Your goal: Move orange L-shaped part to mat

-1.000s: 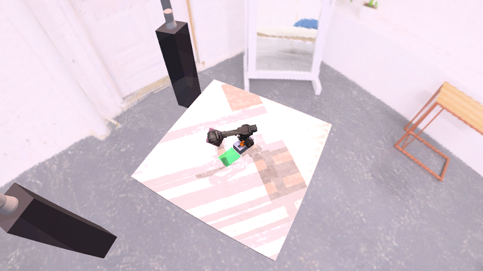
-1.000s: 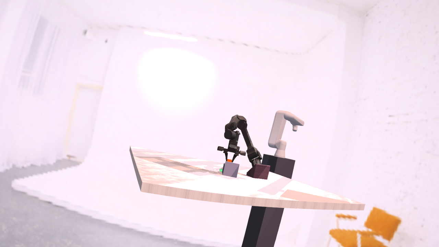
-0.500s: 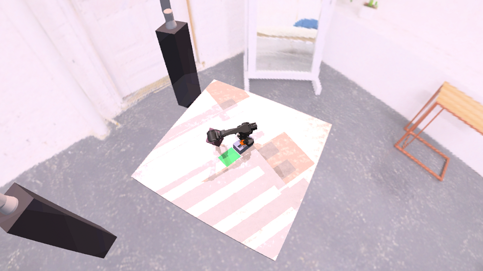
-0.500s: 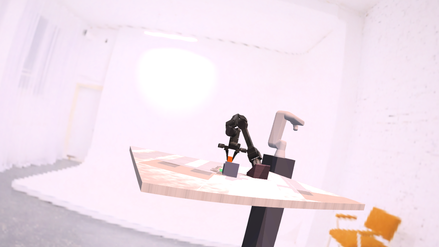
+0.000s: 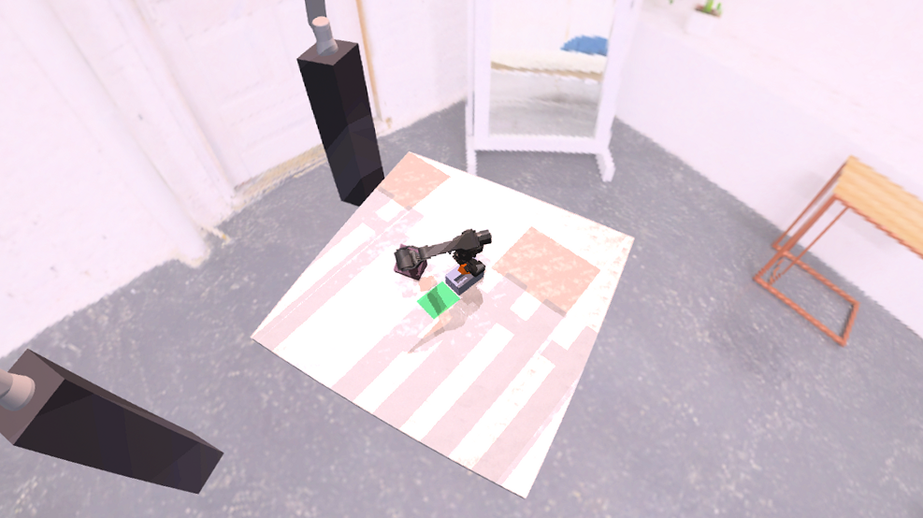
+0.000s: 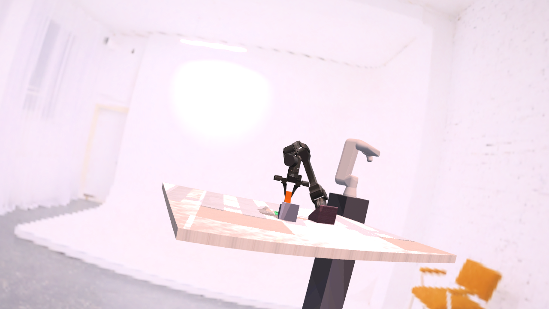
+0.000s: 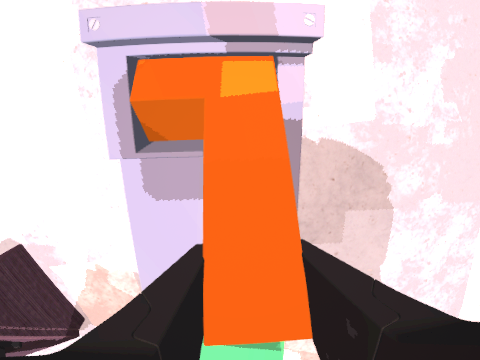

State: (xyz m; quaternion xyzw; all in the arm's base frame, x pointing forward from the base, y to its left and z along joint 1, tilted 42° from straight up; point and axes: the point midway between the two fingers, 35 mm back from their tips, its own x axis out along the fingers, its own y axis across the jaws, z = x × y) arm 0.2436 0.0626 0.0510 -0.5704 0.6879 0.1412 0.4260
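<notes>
The orange L-shaped part (image 5: 463,269) (image 6: 288,199) (image 7: 245,175) is tipped steeply, its long end high toward the wrist camera. Its L-shaped end is over or inside the pocket of the grey tray (image 5: 469,275) (image 6: 289,213) (image 7: 150,25); how deep it sits is unclear. My gripper (image 6: 288,195) (image 7: 250,252) is shut on the part's raised long end, one black finger on each side, above the tray. The green mat (image 5: 432,304) (image 6: 276,213) (image 7: 240,352) lies flat beside the tray, with no part on it.
The arm's dark base (image 5: 410,262) (image 6: 325,215) (image 7: 35,295) stands on the table (image 5: 422,400) (image 6: 253,240) near the tray and mat. The tray has a raised ledge with screws at its far end in the wrist view. Pale arms on dark pedestals stand beyond the table.
</notes>
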